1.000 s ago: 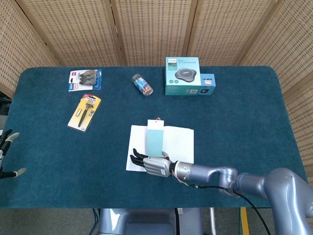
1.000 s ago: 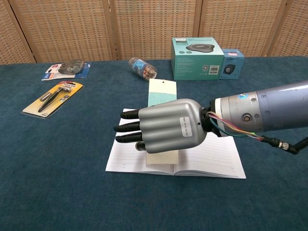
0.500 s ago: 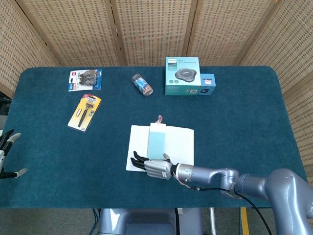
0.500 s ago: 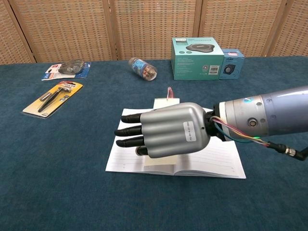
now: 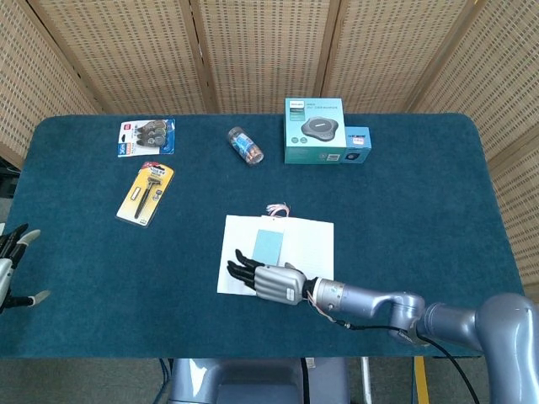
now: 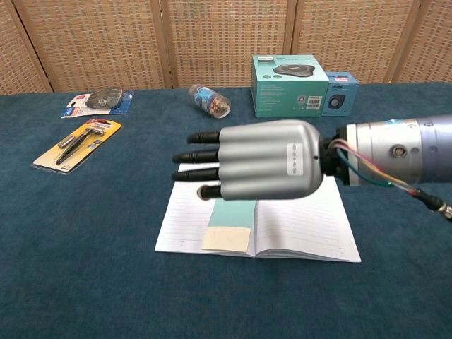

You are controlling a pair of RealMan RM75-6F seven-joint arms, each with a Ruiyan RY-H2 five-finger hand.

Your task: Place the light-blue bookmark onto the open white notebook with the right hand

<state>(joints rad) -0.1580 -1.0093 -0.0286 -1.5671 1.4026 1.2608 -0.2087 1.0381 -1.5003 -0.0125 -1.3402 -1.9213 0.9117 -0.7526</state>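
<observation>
The light-blue bookmark point(image 5: 267, 245) lies flat on the left page of the open white notebook point(image 5: 307, 246), its tassel point(image 5: 276, 209) trailing over the far edge. In the chest view the bookmark point(image 6: 232, 220) shows a cream lower end near the front edge of the notebook point(image 6: 296, 229). My right hand point(image 6: 260, 168) hovers above the page, palm down, fingers stretched out to the left and holding nothing. From the head view this right hand point(image 5: 268, 281) sits at the notebook's near left corner. My left hand point(image 5: 13, 268) hovers at the table's left edge, fingers apart.
A teal box point(image 5: 314, 130) and a small blue box point(image 5: 357, 145) stand at the back. A small bottle point(image 5: 245, 145) lies on its side. A razor pack point(image 5: 146, 194) and a blue blister pack point(image 5: 146, 137) lie at the back left.
The bookmark slid toward me, from overhanging the notebook's far edge to lying fully on the left page. My right hand lifted off it and now hovers above.
</observation>
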